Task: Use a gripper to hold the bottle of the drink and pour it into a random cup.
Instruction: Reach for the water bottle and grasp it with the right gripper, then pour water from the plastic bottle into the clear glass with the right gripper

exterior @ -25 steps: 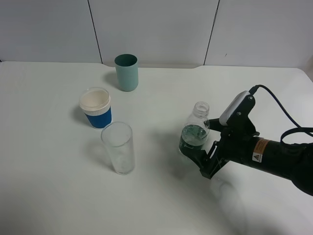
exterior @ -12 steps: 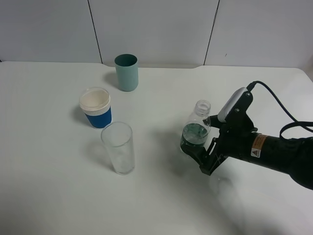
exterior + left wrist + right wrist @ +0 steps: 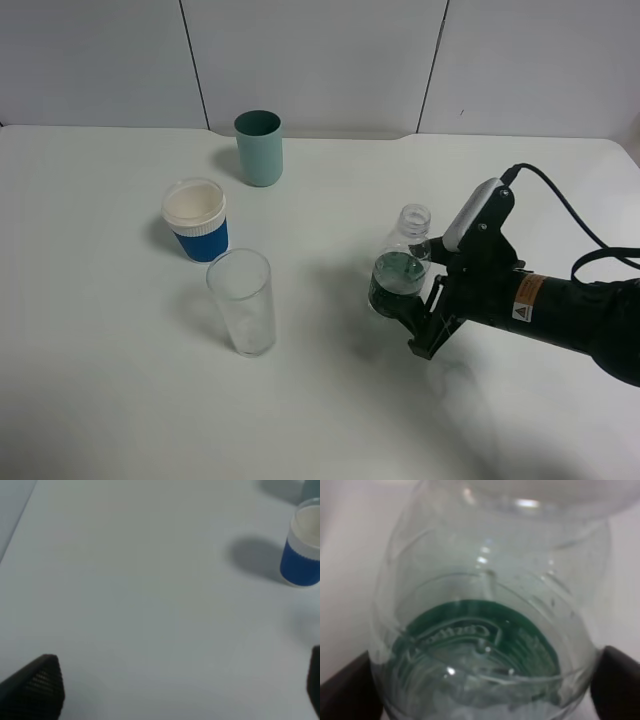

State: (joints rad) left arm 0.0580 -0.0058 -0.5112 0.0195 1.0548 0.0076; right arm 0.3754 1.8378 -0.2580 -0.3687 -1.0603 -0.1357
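The right gripper has edged a little further in around the bottle since a second ago; the three cups have not moved. At the left of the white bench stands a blue cup with a white rim. Just in front of it and to its right is the tall clear glass, empty and upright. The teal cup sits behind, near the far edge.

Bare bench lies between the glass and the bottle, with nothing in the way. The bottle stands upright and uncapped, right of centre and well apart from the glass.

The left gripper has its jaws spread wide over bare bench, holding nothing. The right jaws flank the bottle's lower body, one on each side. The right wrist view shows them hard against its sides, but I cannot tell whether they press.

The front and right of the bench are open.
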